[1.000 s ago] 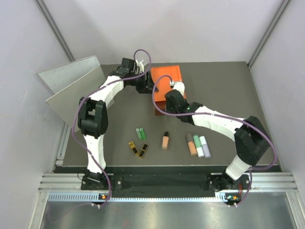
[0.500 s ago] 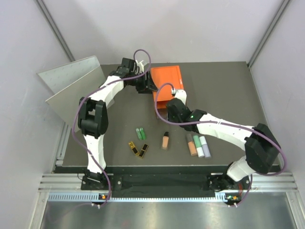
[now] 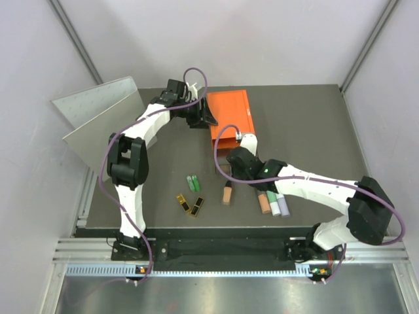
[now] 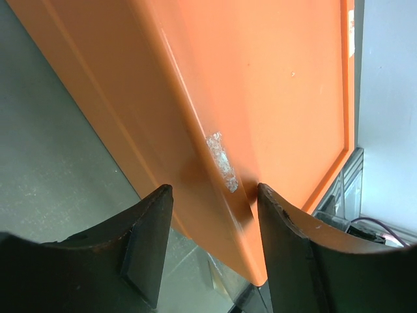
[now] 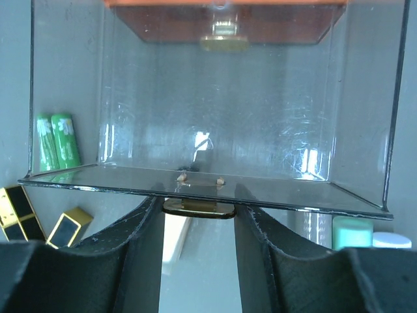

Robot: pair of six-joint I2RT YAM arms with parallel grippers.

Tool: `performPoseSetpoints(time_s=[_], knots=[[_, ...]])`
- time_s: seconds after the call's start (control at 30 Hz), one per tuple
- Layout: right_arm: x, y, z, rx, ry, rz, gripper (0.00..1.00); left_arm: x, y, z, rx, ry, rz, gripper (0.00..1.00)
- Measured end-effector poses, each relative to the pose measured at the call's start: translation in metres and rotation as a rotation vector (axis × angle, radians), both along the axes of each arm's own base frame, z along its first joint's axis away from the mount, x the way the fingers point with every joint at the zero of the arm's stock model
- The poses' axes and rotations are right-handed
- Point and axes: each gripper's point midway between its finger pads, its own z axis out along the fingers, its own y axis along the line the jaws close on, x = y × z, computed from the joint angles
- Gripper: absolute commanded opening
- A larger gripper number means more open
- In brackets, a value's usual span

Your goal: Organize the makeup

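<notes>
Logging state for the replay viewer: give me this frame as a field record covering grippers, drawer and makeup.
left gripper: clamped on edge of orange box
right gripper: shut on drawer handle
clear drawer: open, empty
green tubes: side by side, outside drawer
black-gold cases: beside the tubes, outside drawer
peach bottle: just in front of drawer
sticks: three side by side, partly under right arm
makeup stowed: none
</notes>
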Motion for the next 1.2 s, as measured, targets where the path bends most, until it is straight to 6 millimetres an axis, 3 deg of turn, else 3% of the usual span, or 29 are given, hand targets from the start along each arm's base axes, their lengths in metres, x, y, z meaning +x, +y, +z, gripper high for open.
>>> performPoseSetpoints(time_s=[0.33, 0.4, 0.43, 0.47, 0.57, 0.63, 0.77, 0.97, 1.2], knots=[[-0.017, 0.000, -0.006, -0.023, 0.017, -0.002, 0.00, 0.000, 0.000, 0.000, 0.003, 0.001, 0.002, 0.59], [-0.019, 0.000, -0.007, -0.024, 0.021, -0.003, 0.04, 0.000, 0.000, -0.001, 0.003, 0.001, 0.003, 0.60], [-0.020, 0.000, -0.007, -0.024, 0.023, -0.003, 0.07, 0.000, 0.001, -0.001, 0.003, 0.002, 0.003, 0.61], [-0.020, 0.000, -0.007, -0.023, 0.024, -0.004, 0.22, 0.000, 0.001, -0.001, 0.005, 0.002, 0.003, 0.61], [-0.020, 0.000, -0.007, -0.024, 0.025, -0.002, 0.48, 0.000, 0.001, -0.001, 0.007, 0.003, 0.005, 0.64], [-0.021, 0.000, -0.007, -0.022, 0.028, 0.000, 0.60, 0.000, 0.002, -0.002, 0.011, 0.005, 0.007, 0.66], [-0.027, 0.002, -0.010, -0.024, 0.056, 0.026, 0.73, 0.000, 0.002, -0.003, 0.018, 0.003, 0.008, 0.68], [-0.043, -0.001, -0.007, -0.023, 0.082, 0.074, 0.82, 0.001, 0.003, -0.004, 0.025, -0.003, 0.007, 0.70], [-0.065, -0.024, 0.011, -0.001, 0.069, 0.103, 0.81, 0.001, 0.004, -0.004, 0.026, -0.003, 0.008, 0.72]])
